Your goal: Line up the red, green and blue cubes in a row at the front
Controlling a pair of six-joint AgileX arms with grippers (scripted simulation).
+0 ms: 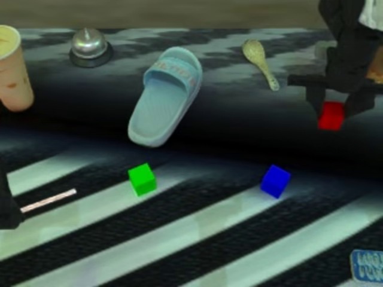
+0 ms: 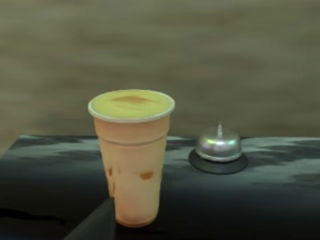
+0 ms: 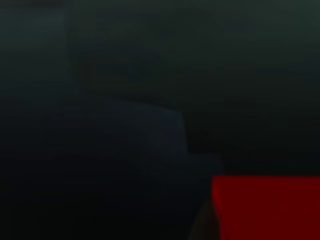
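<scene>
My right gripper [image 1: 333, 107] stood at the upper right of the top view, its fingers either side of the red cube [image 1: 331, 116]; I could not tell whether they pressed it. The right wrist view was dark. My left arm sat parked at the left edge. The green cube [image 1: 142, 179] lay left of centre and the blue cube [image 1: 275, 180] right of centre, well apart on the striped cloth [image 1: 197, 239]. Above them lay a ribbed pale-blue slipper [image 1: 164, 98], its strap lettering unreadable.

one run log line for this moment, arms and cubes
right gripper: around red cube, back right | left arm: parked, left edge | green cube, blue cube: front, apart
</scene>
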